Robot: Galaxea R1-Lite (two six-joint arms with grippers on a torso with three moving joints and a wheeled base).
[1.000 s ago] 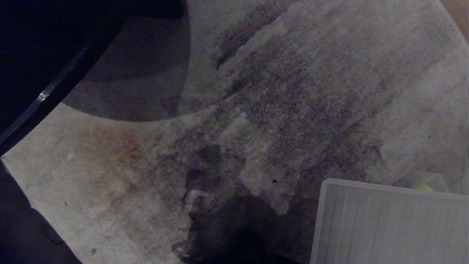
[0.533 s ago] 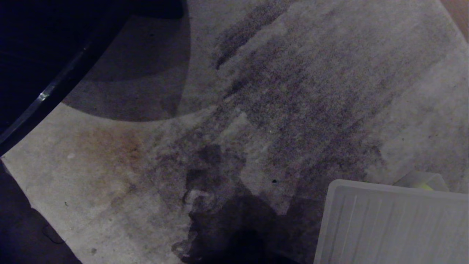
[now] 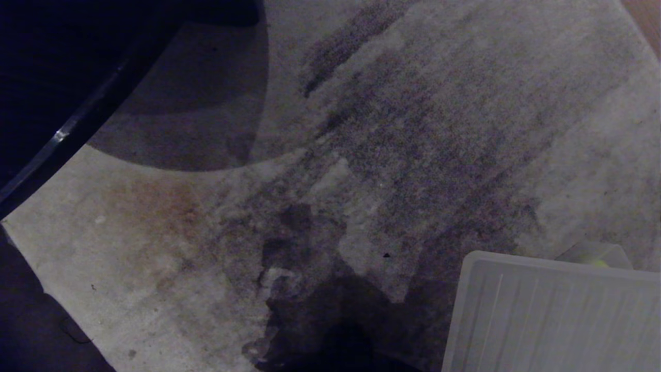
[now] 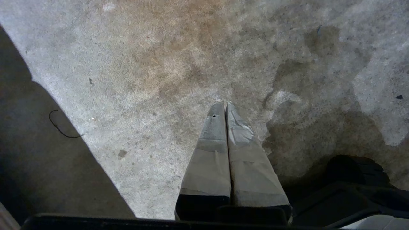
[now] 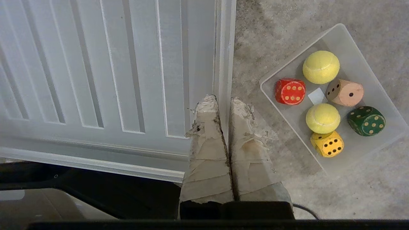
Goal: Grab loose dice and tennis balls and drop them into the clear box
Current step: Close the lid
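Right wrist view: box filled, lid beside it.
Four dice and two balls lie inside; right gripper pinched closed on the lid's rim, left gripper pinched closed, empty.

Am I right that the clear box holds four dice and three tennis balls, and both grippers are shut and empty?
Nearly. The clear box holds four dice but only two tennis balls, as the right wrist view shows. The left gripper is indeed shut and empty, but the right gripper holds the lid by its rim.
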